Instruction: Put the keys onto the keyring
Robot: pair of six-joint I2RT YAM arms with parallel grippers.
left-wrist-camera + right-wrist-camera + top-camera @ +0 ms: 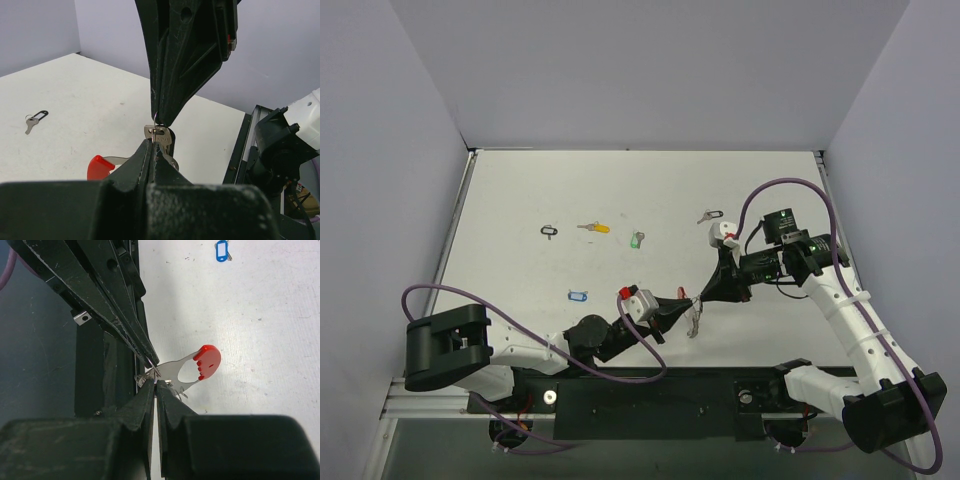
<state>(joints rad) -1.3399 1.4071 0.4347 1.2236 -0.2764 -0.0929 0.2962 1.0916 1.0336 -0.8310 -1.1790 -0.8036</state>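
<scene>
Above the table's near middle, both grippers meet tip to tip. My left gripper is shut on a small silver key. A thin wire loop runs up from the key's head into the tips of my right gripper, which is shut on the keyring at its metal ring end. The keyring's silver band with its red end sticks out sideways above the table. Several tagged keys lie loose: black, yellow, green, blue and another black.
The white table is walled by grey panels at the left, back and right. A black rail runs along the near edge between the arm bases. Purple cables loop off each arm.
</scene>
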